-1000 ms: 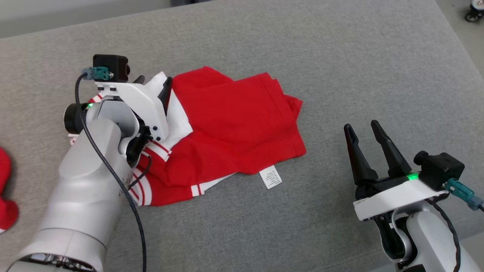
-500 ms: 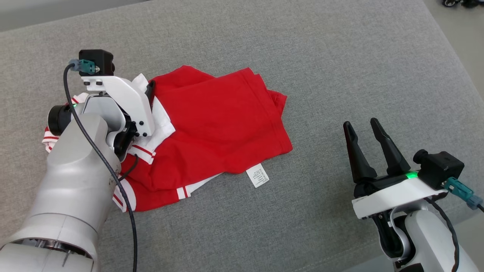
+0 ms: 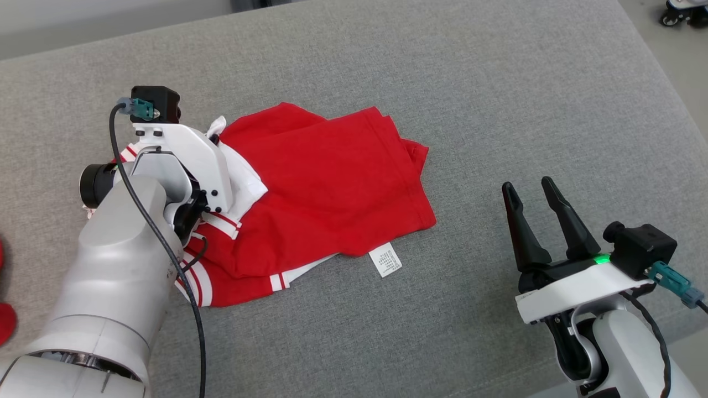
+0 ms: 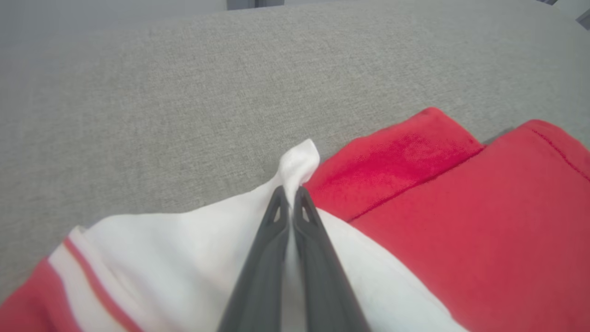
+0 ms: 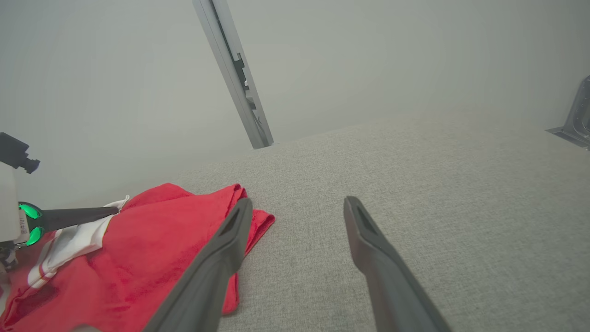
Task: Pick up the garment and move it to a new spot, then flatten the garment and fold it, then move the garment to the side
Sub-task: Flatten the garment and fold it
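A red garment [image 3: 332, 182] with white panels and red-and-white striped trim lies crumpled on the grey cushioned surface [image 3: 442, 83], left of centre. A white label [image 3: 386, 260] sticks out at its near edge. My left gripper [image 3: 214, 138] is at the garment's far left edge, shut on a pinch of the white cloth. In the left wrist view the closed fingertips [image 4: 289, 193] hold a small raised peak of white fabric [image 4: 299, 161], with the red garment [image 4: 461, 207] to their right. My right gripper [image 3: 528, 185] stands open above bare cushion at the lower right, well apart from the garment [image 5: 138, 249].
Another red thing [image 3: 5, 326] shows at the left edge. The cushion's right edge drops to the floor, where a wheeled base [image 3: 683, 11] stands at the top right. A metal rail [image 5: 235, 78] rises beyond the cushion. Bare cushion lies between the garment and my right gripper [image 5: 298, 202].
My left gripper has shut, pinching the white cloth into a small peak. The head camera shifted a little. The right gripper has stayed where it was, open.
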Controlling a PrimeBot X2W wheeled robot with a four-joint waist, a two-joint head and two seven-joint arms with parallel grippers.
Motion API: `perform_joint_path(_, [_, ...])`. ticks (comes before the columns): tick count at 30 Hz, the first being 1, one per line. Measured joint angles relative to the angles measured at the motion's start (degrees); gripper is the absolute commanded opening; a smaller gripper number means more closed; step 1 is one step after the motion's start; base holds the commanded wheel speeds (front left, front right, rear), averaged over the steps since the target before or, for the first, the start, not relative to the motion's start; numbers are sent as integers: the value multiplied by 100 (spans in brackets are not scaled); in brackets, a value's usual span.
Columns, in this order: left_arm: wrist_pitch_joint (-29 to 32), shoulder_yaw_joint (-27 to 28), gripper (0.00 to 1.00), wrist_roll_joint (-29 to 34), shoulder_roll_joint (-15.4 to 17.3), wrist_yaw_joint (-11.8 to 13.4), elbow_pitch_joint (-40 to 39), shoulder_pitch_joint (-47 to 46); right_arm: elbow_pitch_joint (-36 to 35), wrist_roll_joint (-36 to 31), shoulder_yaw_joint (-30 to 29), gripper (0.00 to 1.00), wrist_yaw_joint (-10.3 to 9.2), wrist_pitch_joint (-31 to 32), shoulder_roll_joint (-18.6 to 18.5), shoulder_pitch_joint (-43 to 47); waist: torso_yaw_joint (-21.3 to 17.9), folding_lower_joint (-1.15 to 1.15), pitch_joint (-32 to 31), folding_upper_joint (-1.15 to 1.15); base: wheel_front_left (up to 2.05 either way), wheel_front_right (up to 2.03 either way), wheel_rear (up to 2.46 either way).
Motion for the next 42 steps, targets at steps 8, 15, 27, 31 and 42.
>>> perform_joint_path(8, [-670,-67,0,-104,-63,-35,-191,1,43,-9,-68,100,0,0,-64,130,162,0,-240,0,0,0,0])
perform_joint_path(15, [-1100,-221,0,-261,-86,-49,-576,225,45,-42,-178,100,0,0,-104,299,450,0,-517,0,0,0,0])
perform_joint_path(27, [-1616,-689,0,-1276,214,-65,-2423,1884,79,-42,-278,100,0,0,-225,650,1255,0,-1162,0,0,0,0])
perform_joint_path(31, [-1701,-806,0,-1378,307,-66,-2928,2342,74,-43,-368,100,0,0,-247,762,1421,0,-1275,0,0,0,0])
perform_joint_path(42, [-1596,-875,89,-1516,519,157,-3680,3254,78,-37,-297,100,0,0,-264,827,1497,0,-1358,0,0,0,0])
